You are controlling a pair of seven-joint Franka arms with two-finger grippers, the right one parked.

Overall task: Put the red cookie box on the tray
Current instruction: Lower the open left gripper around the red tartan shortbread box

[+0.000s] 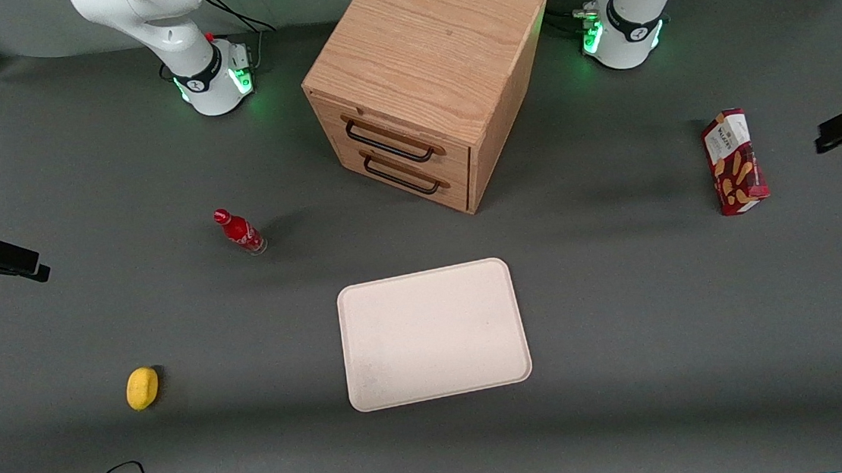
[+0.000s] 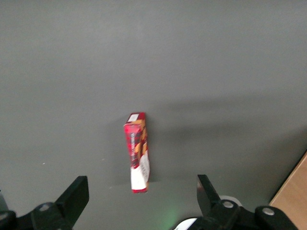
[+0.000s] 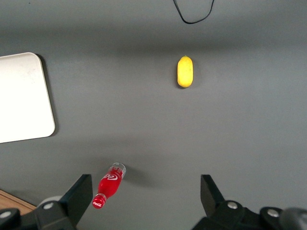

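Red cookie box (image 1: 734,162): light, crushable carton, lying on counter toward working arm's end, well apart from tray (image 1: 433,333); grip across narrow sides mid-length; tool (image 2: 139,203) spread, empty, above it

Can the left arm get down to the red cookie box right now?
Probably yes: the red cookie box lies alone on bare table under the open gripper, with nothing between them and the wooden cabinet well aside.
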